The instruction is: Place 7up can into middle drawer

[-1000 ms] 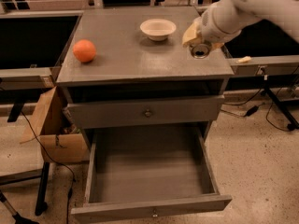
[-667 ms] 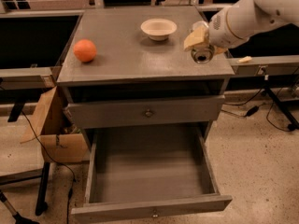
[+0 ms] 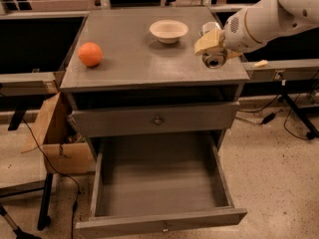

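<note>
The 7up can [image 3: 215,59] is held tilted, its shiny round end facing me, just above the right front corner of the cabinet top [image 3: 134,59]. My gripper [image 3: 211,45], with cream fingers [image 3: 207,40] on a white arm coming in from the right, is shut on the can. The middle drawer [image 3: 159,190] is pulled fully out below and is empty; its front with the small knob [image 3: 164,227] is at the bottom edge. The gripper is above and behind the drawer's right side.
An orange [image 3: 90,54] lies on the left of the cabinet top and a cream bowl [image 3: 168,30] at the back middle. The upper drawer [image 3: 158,119] is closed. A cardboard box [image 3: 52,133] stands left of the cabinet; cables and a stand leg [image 3: 294,113] lie on the right.
The gripper with the can has shifted slightly right and toward the front edge of the cabinet top; the arm has swung further right. The orange, bowl and drawers have not moved.
</note>
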`<action>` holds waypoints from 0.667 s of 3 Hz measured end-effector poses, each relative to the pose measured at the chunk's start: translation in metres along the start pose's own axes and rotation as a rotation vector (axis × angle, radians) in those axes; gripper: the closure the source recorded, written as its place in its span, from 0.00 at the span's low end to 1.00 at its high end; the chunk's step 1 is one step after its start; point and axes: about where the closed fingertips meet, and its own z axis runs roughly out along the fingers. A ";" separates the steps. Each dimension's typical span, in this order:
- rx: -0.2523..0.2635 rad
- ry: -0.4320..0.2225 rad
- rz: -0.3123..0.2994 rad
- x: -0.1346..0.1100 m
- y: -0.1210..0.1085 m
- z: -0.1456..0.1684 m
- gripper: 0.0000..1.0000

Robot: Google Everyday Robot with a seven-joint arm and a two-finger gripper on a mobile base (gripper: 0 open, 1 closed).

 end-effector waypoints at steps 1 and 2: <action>0.003 0.025 -0.007 0.023 -0.004 0.010 1.00; -0.010 0.103 0.017 0.081 -0.024 0.028 1.00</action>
